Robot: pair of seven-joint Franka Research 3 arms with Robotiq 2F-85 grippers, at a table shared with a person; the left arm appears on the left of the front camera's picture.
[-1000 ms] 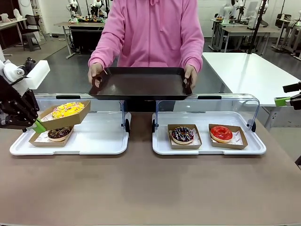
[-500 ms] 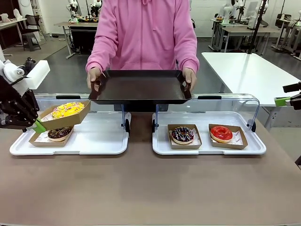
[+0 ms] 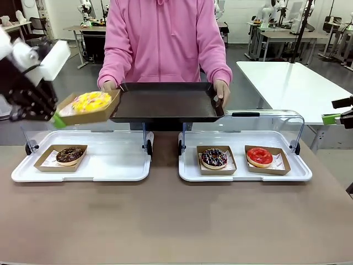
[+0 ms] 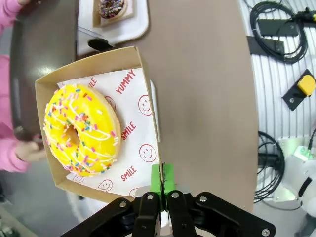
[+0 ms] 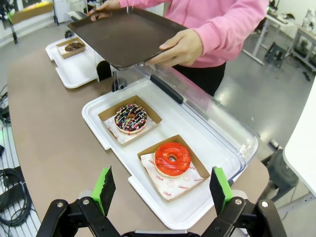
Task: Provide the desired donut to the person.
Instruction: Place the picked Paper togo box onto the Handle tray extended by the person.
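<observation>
Lift done; my left gripper [image 4: 162, 180], pinching the yellow sprinkled donut's [image 3: 91, 102] brown cardboard box [image 3: 84, 117], reached the dark rectangular tray [image 3: 165, 102] of the person [image 3: 165, 38]; handover looked next.

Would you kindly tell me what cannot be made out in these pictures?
Front view: motion blur smears the left hand, so its grip on the yellow donut's box is unclear.
Front view: that box hides the left corner of the dark tray.
Right wrist view: the print on the paper under the red donut is too small to read.
</observation>
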